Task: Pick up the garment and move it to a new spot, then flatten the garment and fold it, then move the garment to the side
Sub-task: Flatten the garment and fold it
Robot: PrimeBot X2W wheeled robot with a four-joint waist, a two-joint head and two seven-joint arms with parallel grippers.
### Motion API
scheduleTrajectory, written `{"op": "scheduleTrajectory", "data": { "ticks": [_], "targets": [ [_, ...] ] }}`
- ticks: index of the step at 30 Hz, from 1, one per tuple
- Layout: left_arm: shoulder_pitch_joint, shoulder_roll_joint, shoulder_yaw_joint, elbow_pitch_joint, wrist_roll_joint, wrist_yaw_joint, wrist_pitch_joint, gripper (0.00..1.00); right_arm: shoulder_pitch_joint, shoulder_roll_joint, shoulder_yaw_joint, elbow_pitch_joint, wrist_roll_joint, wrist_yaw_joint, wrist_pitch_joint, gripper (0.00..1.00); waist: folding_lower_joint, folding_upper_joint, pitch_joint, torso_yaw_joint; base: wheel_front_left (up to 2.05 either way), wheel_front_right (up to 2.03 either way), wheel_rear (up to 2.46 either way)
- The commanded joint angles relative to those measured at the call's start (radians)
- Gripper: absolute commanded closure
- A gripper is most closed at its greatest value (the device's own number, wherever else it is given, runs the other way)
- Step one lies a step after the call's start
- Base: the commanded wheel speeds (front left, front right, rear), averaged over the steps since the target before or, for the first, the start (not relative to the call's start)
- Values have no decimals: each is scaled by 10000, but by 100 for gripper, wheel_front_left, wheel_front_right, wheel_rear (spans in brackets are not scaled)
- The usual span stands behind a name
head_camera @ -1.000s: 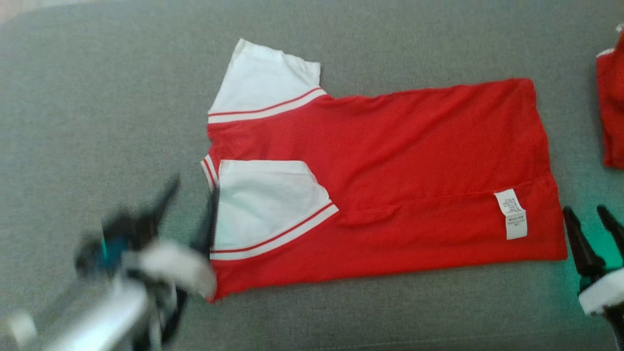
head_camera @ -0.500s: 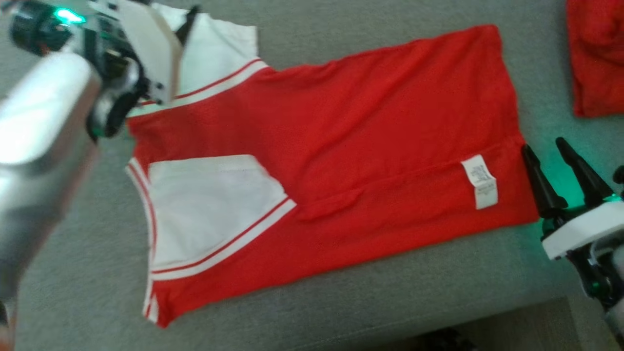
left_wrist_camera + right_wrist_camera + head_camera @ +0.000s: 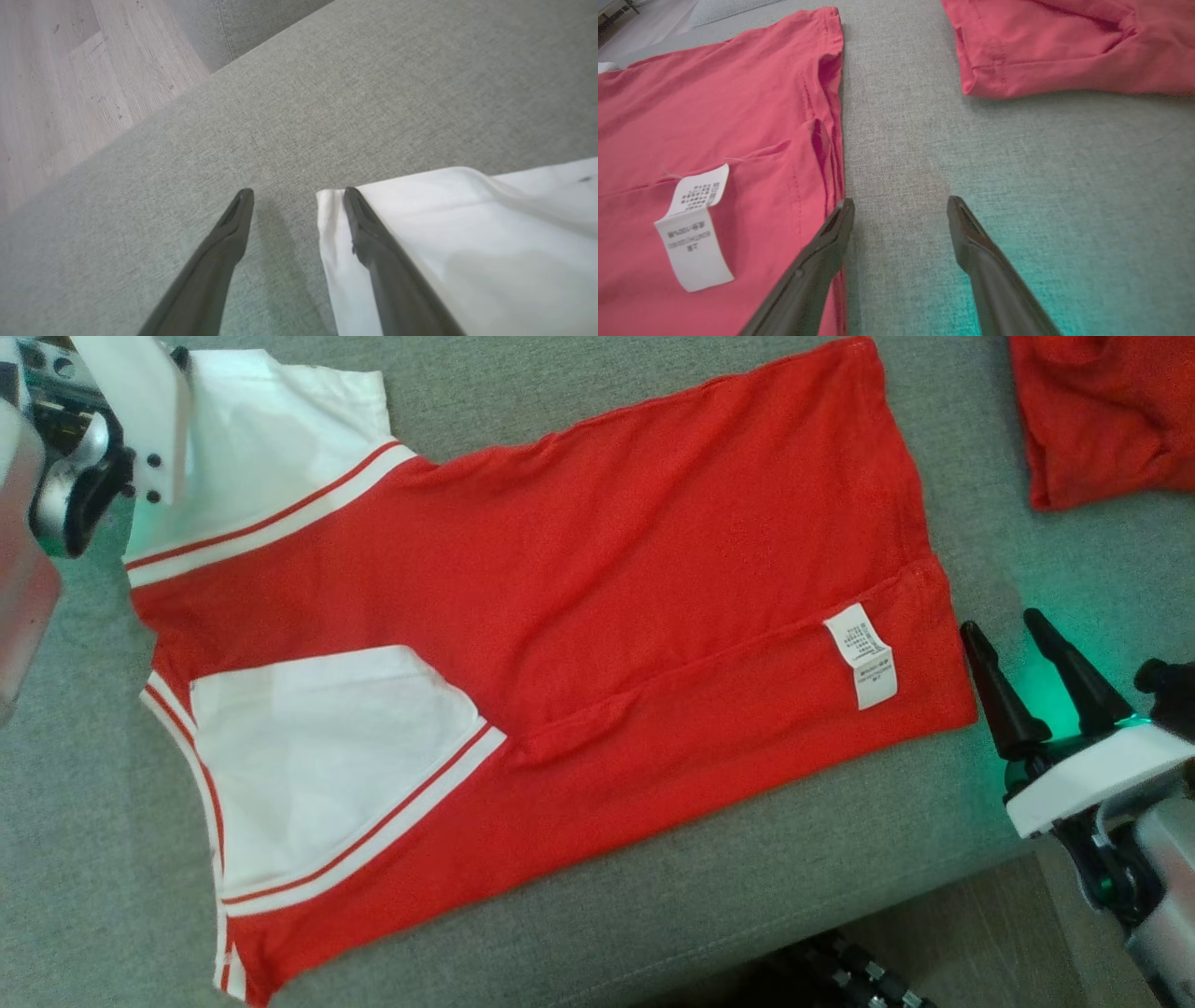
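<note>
The shirt (image 3: 607, 569) is bright red, with white sleeves (image 3: 317, 756) edged in red-and-white stripes. The label (image 3: 861, 655) sewn on the shirt is white with dark print. Under the shirt, the cushion (image 3: 93, 821) is a flecked grey weave. Beyond the shirt's hem lies another red cloth (image 3: 1102, 420). Beside that hem my right claw (image 3: 1001, 621) is black, its housing white, casting green light on the grey.

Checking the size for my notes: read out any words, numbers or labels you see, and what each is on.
White tag on the red garment: several printed lines, upside down in the right wrist view, too blurred to read.
No other writing.
</note>
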Motion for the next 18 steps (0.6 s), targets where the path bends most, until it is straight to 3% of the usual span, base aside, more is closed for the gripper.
{"op": "scheduleTrajectory", "data": {
  "ticks": [1,5,6,9,18],
  "targets": [
    [-425,458,367,-70,-68,45,105,0,-41,-322,67,-64,84,65,-159,0,0,0,-5,22,0,0,0],
    [-236,410,581,-142,-568,-32,372,2,-104,-394,68,55,147,65,-226,0,0,0,-33,90,0,0,0],
    [-163,373,649,-191,-754,-62,505,21,-122,-401,65,78,157,65,-239,0,0,0,-33,108,0,0,0],
    [27,230,956,-444,-1341,-120,673,100,-167,-414,74,106,176,65,-276,0,0,0,0,155,0,0,0],
    [61,264,1172,-1117,-1389,-188,-79,100,-781,-818,80,-79,306,65,-263,0,0,0,68,301,0,0,0]
  ]
}}
